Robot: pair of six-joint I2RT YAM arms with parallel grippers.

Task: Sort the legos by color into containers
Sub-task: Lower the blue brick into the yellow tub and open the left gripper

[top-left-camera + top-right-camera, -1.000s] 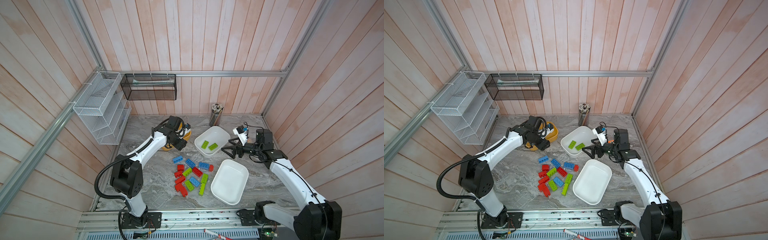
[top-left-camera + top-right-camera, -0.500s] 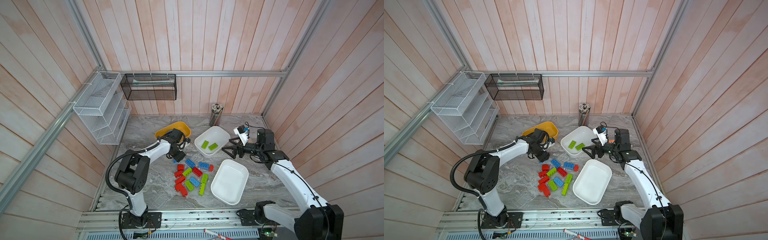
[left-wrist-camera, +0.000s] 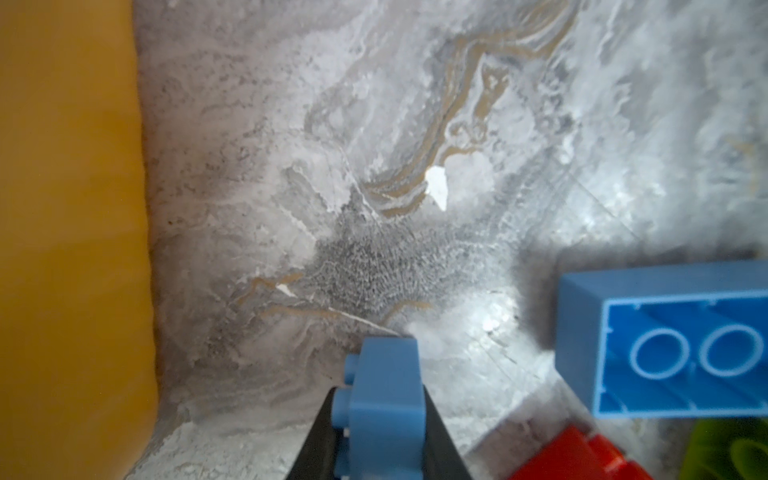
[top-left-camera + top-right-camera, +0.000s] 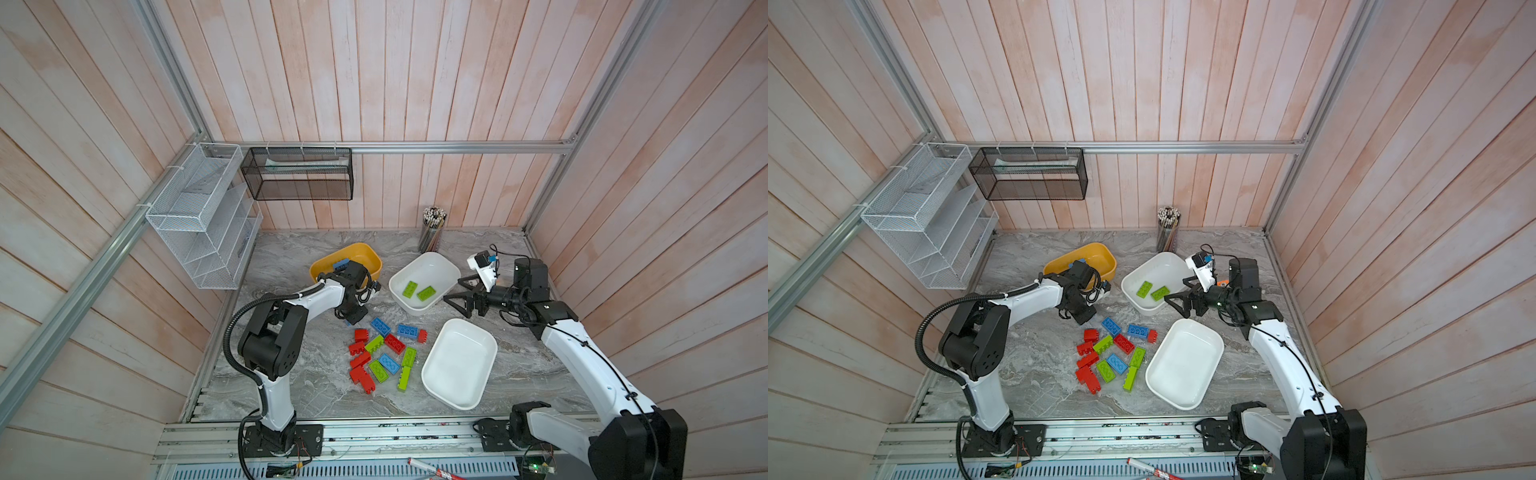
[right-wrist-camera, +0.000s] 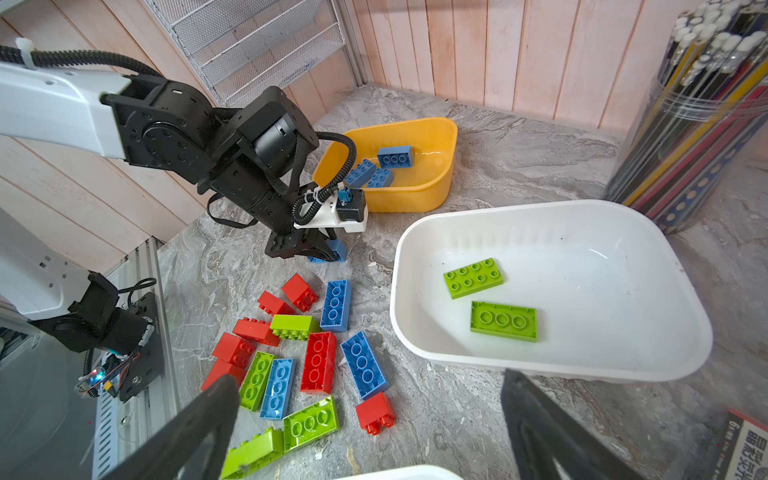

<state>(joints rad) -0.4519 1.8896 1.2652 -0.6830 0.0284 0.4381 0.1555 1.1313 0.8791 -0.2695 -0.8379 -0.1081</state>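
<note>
Since a second ago the left gripper (image 4: 353,318) has dropped from above the yellow tub (image 4: 365,249) to the marble table (image 4: 291,257) just in front of it, and its jaws have clamped onto a blue brick (image 3: 386,399), which sits on edge between the fingers. Three more blue bricks (image 5: 395,156) lie inside the yellow tub. In front of that tub and slightly right, the loose bricks (image 4: 384,353), red, green and blue, are scattered flat on the table. Right of the yellow tub stands a white tub (image 4: 449,266) holding two green bricks (image 4: 410,289). A second white tub (image 4: 461,361) sits farther right and nearer the robot. Farthest right from the yellow tub, the right gripper (image 4: 452,289) hovers with jaws spread wide, gripping nothing.
</note>
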